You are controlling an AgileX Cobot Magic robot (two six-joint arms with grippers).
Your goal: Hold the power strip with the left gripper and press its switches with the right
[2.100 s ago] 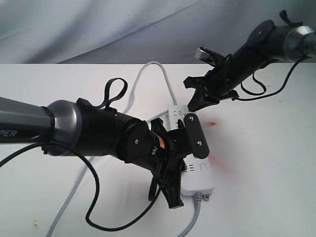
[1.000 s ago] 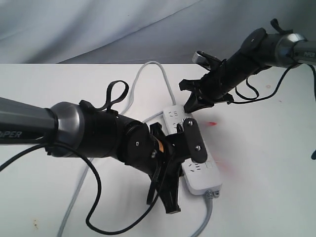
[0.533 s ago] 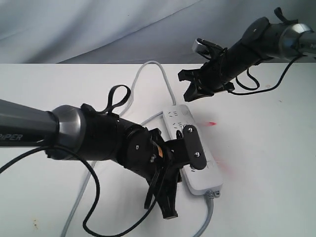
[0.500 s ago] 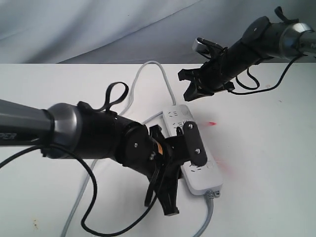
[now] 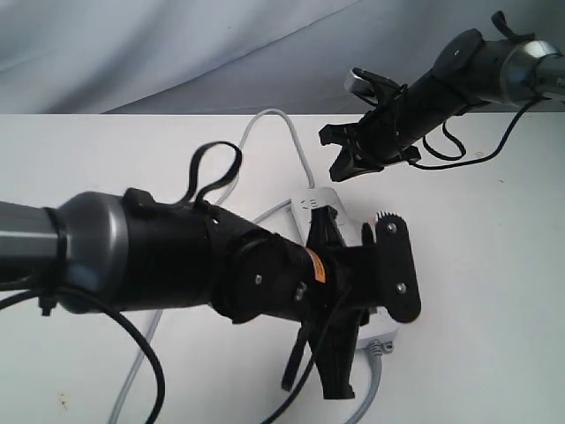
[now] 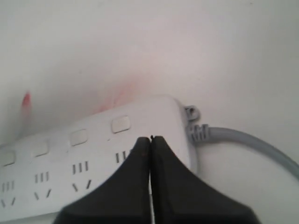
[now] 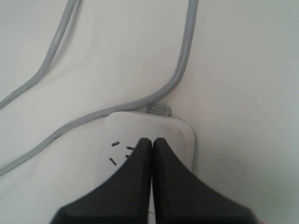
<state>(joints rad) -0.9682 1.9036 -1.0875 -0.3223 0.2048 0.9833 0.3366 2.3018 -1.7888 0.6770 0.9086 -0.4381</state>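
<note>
Since half a second ago the left arm has swung right and closer, now hiding most of the power strip (image 5: 320, 201) at the centre of the exterior frame; only its upper end and the lower corner by the cord (image 6: 243, 139) show. The left gripper (image 6: 150, 138) has its fingers (image 6: 135, 168) pressed together, empty, tips over the strip's edge just beside the end one of the switches (image 6: 120, 124); contact cannot be told. The right gripper (image 7: 152, 140), unmoved at upper right, is likewise closed and empty above the strip's other end on the white worktop (image 5: 477, 265).
</note>
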